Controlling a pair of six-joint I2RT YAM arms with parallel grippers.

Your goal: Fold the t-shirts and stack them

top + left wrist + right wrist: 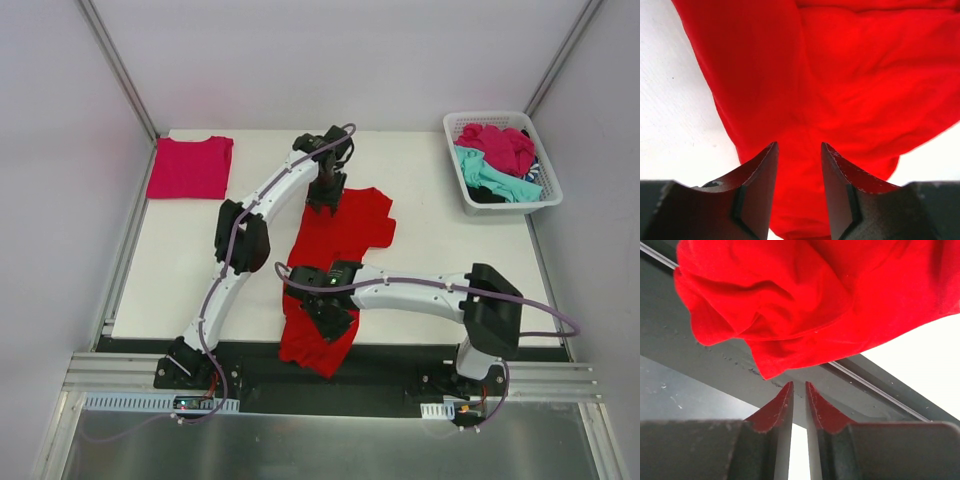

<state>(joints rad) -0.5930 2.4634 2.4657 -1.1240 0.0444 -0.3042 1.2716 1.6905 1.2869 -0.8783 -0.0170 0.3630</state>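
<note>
**Red t-shirt: laying out before the first fold**

Working on the red t-shirt: lying lengthwise on the white table, running from under the left gripper to just ahead of the right gripper. Crumpled end nearest the right fingertips, hanging past the table's near edge.

Left gripper: open, straddling cloth directly below, not yet pinching. Right gripper: barely parted, thin slit, holding nothing, cloth just beyond the tips.

Well off to the left gripper's left: folded magenta-pink t-shirt, probably the start of the stack. Far beyond and right of the right gripper: white lattice basket with magenta and teal shirts waiting.

Judged step: spreading, no fold yet. Next: widen right, pinch the hanging end, close left on its end, pull flat. Risk of grabbing bunched layers.
</note>
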